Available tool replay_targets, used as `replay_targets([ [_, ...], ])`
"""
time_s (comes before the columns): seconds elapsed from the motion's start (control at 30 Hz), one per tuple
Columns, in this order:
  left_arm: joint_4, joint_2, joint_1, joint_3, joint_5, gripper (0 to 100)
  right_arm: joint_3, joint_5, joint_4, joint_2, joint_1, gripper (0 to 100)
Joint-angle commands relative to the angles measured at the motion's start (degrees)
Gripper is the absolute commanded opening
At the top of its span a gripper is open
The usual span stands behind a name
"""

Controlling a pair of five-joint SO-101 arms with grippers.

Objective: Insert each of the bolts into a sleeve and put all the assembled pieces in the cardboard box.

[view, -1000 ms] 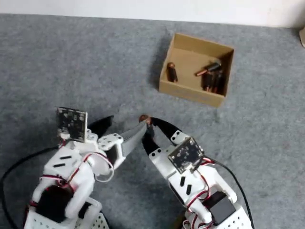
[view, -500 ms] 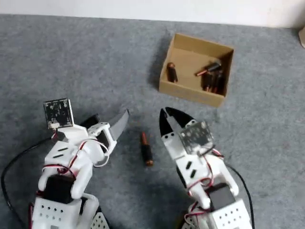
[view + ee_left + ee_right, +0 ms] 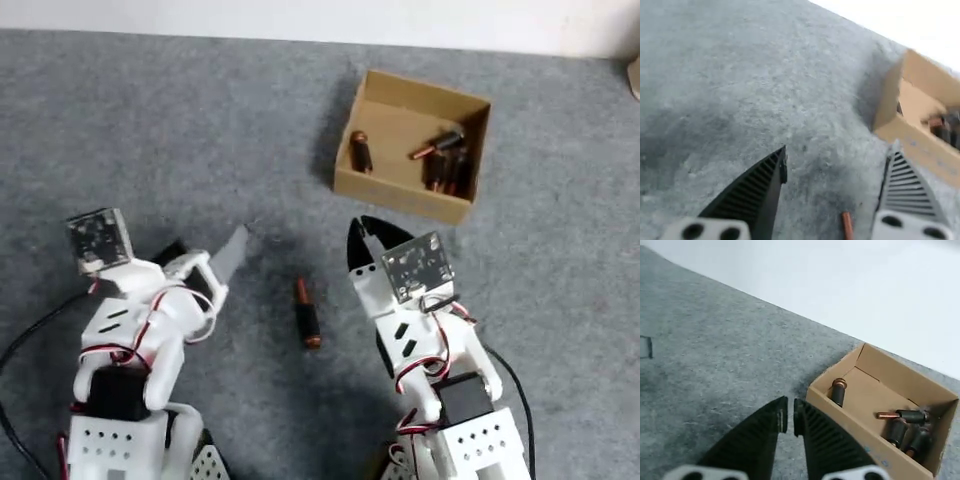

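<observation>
A bolt seated in a dark sleeve (image 3: pixel 307 312) lies on the grey carpet between the two arms; its copper end (image 3: pixel 846 225) shows between my left fingers. My left gripper (image 3: pixel 205 252) (image 3: pixel 837 152) hangs open to the left of it, with nothing held. To the right of the piece, my right gripper (image 3: pixel 362 245) (image 3: pixel 791 415) is shut and empty, pointing toward the cardboard box (image 3: pixel 400 195) (image 3: pixel 860 427) (image 3: pixel 887 100). Inside the box lie several assembled pieces, one apart (image 3: pixel 360 152) (image 3: pixel 838 390) and a cluster (image 3: pixel 445 160) (image 3: pixel 905 427) in the near right corner.
Grey carpet (image 3: pixel 180 130) covers the table, with open floor left of the box and between box and arms. A pale wall edge (image 3: pixel 320 15) runs along the back.
A second ago both grippers met at the piece above the carpet. It has dropped onto the carpet, and both arms have drawn back, the left one still open.
</observation>
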Motion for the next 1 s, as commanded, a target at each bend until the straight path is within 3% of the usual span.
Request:
replay_targets([
  [0.0,-6.77,-0.57,-1.27,2.95,2.81,30,-2.77,0.44,-1.1,0.22,0.31,0.4],
  [0.13,-14.95,-0.57,-1.36,8.13,2.99,30,-2.42,-2.37,8.13,0.22,-5.05,0.9],
  [0.3,-15.56,-0.57,-1.45,8.66,6.07,30,-2.42,-8.44,18.95,0.13,-12.62,1.7],
  [0.37,-15.56,-0.48,-1.45,8.66,5.98,30,-1.1,-10.55,21.14,0.13,-15.43,6.7],
  [0.53,-15.56,-0.22,-1.36,8.66,5.98,30,5.76,-12.13,18.68,0.13,-17.63,25.9],
  [0.97,-15.65,-0.04,-1.27,8.66,5.98,30,9.36,-14.51,14.81,0.22,-22.55,25.9],
])
